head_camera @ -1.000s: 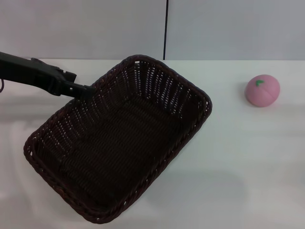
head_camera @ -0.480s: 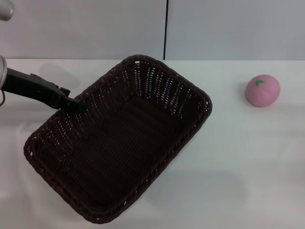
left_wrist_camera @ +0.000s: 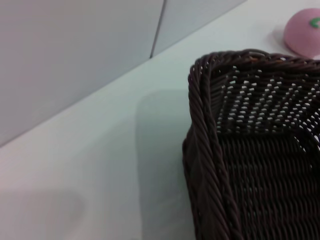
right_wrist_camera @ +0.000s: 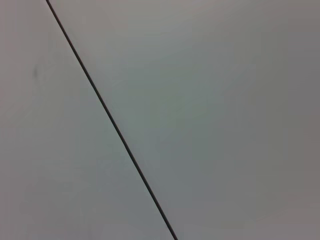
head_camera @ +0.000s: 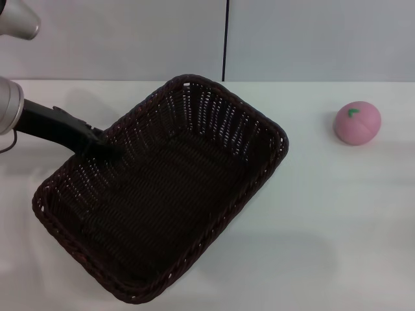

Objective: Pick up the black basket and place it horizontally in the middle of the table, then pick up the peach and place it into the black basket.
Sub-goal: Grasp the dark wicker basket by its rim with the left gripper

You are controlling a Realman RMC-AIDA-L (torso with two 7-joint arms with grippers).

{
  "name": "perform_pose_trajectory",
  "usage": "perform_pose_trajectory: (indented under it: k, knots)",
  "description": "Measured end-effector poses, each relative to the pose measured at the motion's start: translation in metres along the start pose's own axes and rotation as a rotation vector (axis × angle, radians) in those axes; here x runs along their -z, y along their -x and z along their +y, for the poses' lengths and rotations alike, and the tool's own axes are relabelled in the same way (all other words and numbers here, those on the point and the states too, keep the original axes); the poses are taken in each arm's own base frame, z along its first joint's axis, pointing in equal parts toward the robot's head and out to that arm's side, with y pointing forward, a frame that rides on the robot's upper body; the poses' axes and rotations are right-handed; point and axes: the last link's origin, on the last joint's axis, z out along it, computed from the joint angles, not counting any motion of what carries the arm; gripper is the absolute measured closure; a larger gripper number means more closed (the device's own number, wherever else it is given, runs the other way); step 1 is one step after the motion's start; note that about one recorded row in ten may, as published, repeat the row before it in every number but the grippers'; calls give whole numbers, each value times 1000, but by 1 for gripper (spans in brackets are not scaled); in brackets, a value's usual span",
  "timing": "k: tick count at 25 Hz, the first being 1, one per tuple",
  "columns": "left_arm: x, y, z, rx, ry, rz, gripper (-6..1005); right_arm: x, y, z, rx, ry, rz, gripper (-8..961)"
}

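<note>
Far left in the head view: left arm reaching in from the edge, dark left hand (head_camera: 104, 146) laid against the back-left rim of the basket (head_camera: 162, 188); tips lost against the dark weave, so cannot tell whether clenched on the rim, released, or merely touching. Left wrist view looking along that braided rim and down into one rounded corner, with bare counter (left_wrist_camera: 100, 165) beside it.

Moving right: basket resting on the white counter, lying on a diagonal, one corner toward the back wall and the opposite corner toward the front-left edge; sitting left of centre rather than in the middle; nothing inside. Judged on that, first step in hand and not finished: basket neither squared up nor centred.

Farther right: peach (head_camera: 356, 122), pink with a green leaf mark on top, alone on the counter, well apart from the basket, not yet handled; a sliver of it also caught at the corner of the left wrist view (left_wrist_camera: 305, 32).

Right hand nowhere in the head view; right wrist view filled with grey wall and a dark seam, so likely parked off to the side.

Next move, as a judgement: a sure hold on the rim, then a turn to bring the long side level with the counter's front edge and a shift rightward to the middle; rim grip off-centre, so likely to swing or tilt the basket when lifted; a low, slow carry called for. Peach only afterwards.
</note>
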Motion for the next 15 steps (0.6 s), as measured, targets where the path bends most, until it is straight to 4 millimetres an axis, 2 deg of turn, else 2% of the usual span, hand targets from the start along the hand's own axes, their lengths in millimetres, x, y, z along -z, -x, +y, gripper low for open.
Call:
perform_pose_trajectory:
  k: [5,15]
  knots:
    - [0,-2,0,-24,-17,22,407,1,-2,-1,-3,-8,10,358]
    - [-3,-4,4,-47,-5,21,735,2,-2,-2,-11,-21,8,363]
